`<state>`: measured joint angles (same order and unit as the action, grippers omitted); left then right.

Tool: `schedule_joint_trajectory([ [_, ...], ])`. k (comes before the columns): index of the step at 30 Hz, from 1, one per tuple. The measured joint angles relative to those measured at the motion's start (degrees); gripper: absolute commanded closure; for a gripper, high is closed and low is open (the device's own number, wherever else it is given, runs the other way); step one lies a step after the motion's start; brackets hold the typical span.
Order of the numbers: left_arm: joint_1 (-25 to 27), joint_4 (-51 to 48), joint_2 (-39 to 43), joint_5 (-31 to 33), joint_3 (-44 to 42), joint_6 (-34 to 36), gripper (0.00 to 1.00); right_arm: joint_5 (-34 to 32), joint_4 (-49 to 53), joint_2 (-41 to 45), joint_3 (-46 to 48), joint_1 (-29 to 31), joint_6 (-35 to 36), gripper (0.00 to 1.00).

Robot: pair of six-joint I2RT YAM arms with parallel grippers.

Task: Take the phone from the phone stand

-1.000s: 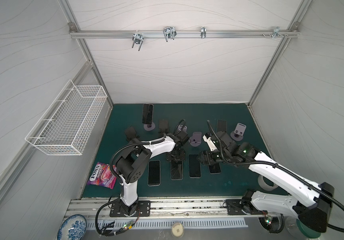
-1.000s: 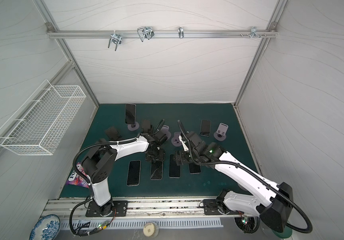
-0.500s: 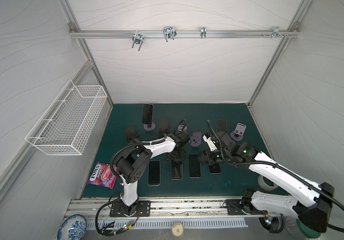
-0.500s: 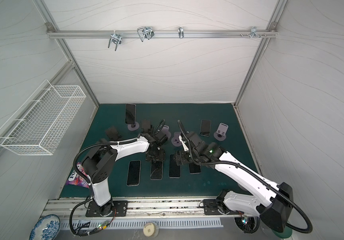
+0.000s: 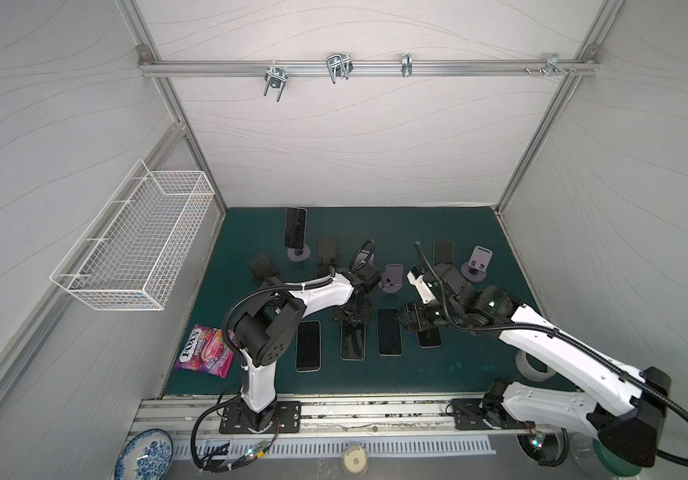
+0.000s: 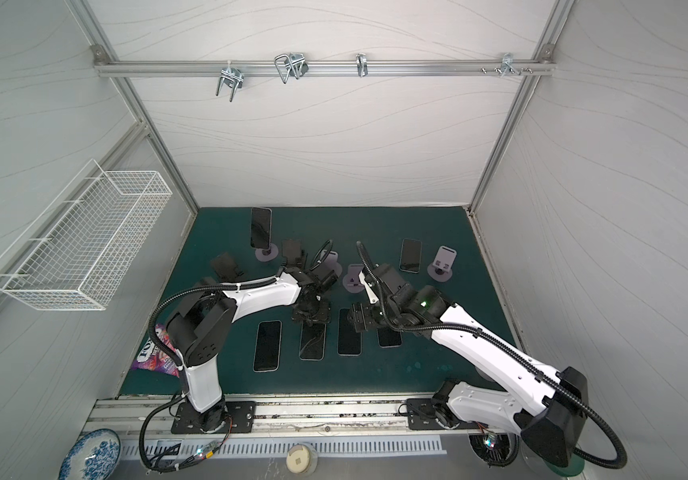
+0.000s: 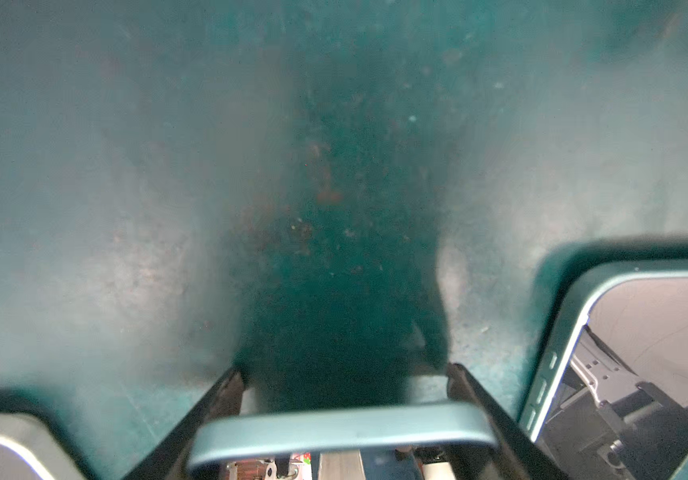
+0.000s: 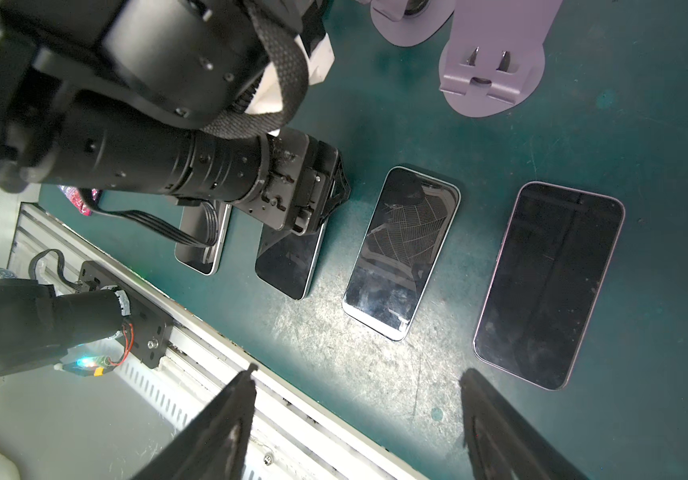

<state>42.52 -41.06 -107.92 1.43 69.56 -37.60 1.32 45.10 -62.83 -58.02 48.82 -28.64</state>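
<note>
With the phone (image 5: 295, 227) on its stand (image 5: 298, 254) as reference, flat phones (image 5: 389, 337) lie in a row before it, empty stands (image 5: 479, 257) to its right, the wire basket (image 5: 134, 245) well to its left.

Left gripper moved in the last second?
No. The left gripper sits in the same spot beside the empty purple stand, at the far end of its phone.

Both top views overlook the mat (image 5: 375, 232); the left wrist camera hugs a phone.
</note>
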Motion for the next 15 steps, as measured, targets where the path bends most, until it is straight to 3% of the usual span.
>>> schedule_joint_trajectory([
  [15,0.72,-1.01,-0.85,1.90,0.83,0.28,0.29,-0.20,0.42,0.74,0.98,-0.11,0.11,0.21],
])
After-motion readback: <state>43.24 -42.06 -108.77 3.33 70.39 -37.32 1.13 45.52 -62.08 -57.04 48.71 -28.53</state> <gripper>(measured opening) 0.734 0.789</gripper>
